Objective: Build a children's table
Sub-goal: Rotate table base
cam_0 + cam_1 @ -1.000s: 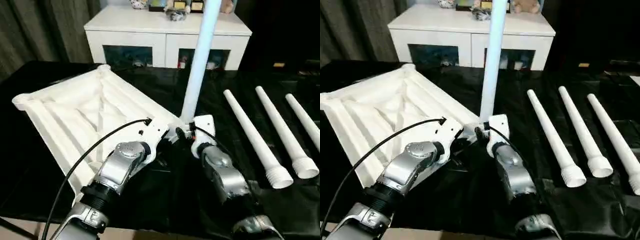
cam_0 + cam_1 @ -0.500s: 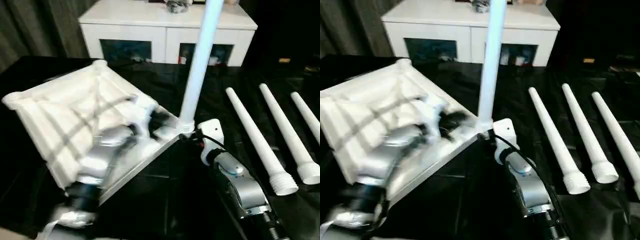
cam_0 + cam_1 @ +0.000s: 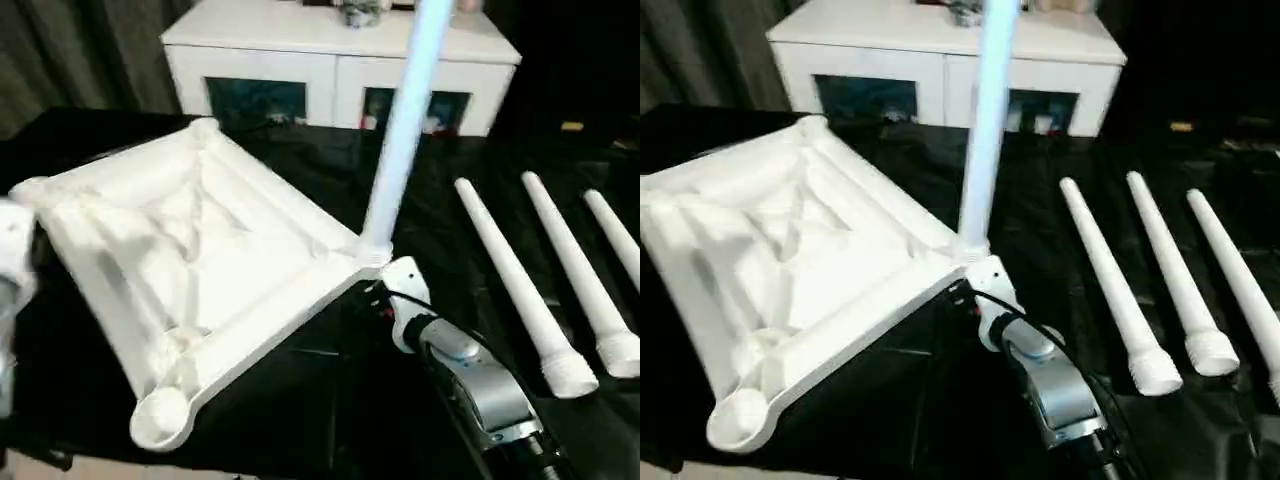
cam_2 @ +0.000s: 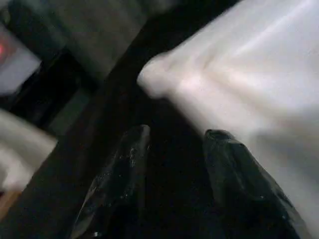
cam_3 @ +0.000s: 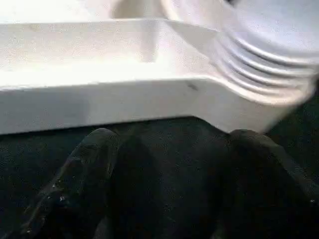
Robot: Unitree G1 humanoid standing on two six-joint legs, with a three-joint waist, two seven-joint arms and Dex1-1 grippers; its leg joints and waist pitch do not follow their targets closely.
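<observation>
The white table top (image 3: 190,270) lies ribbed side up across the left and centre of the frame on the black-covered work table (image 3: 320,400), with one white leg (image 3: 400,130) standing upright in its right corner socket and three loose legs (image 3: 510,280) lying side by side at the right. A second ago both grippers crowded that socket; now the left arm has swung away to the left edge, its left gripper (image 4: 172,142) spread beside a far corner of the top and holding nothing. The right gripper (image 5: 169,144) has drawn back slightly, its fingers wide apart, just short of the socket and the leg's threaded base (image 5: 259,69).
</observation>
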